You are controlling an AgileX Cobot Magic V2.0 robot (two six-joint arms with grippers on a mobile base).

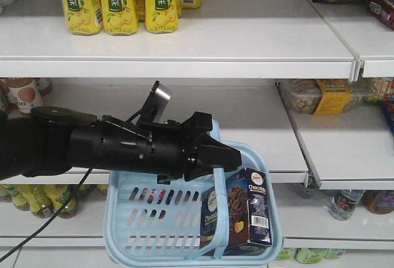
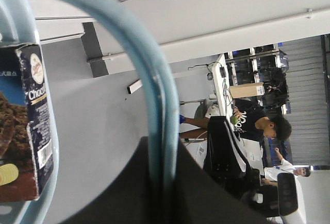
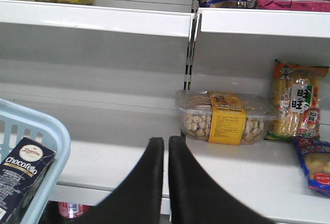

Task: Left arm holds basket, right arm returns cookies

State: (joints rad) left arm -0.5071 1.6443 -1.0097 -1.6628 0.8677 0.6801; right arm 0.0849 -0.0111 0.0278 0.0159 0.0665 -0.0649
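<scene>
The light blue basket [image 1: 126,234] hangs in front of the shelves by its handle [image 2: 153,100]. My left gripper [image 1: 217,157] is shut on that handle, whose strap runs between the black fingers [image 2: 129,193]. The cookies box [image 1: 249,212] stands upright in the basket's right end, barcode side facing out; a similar dark pack [image 1: 211,217] stands just left of it. The left wrist view shows the box [image 2: 26,131] beside the handle. My right gripper [image 3: 166,140] is shut with nothing in it, in front of the middle shelf. The basket rim [image 3: 54,131] and the box top [image 3: 20,170] sit at its lower left.
Yellow drink bottles [image 1: 117,3] line the top shelf. On the middle shelf [image 3: 118,157] a clear tub of snacks [image 3: 224,118] lies right of my right gripper, with snack packets [image 3: 299,100] and a blue pack [image 3: 314,165] further right. People [image 2: 258,126] are behind.
</scene>
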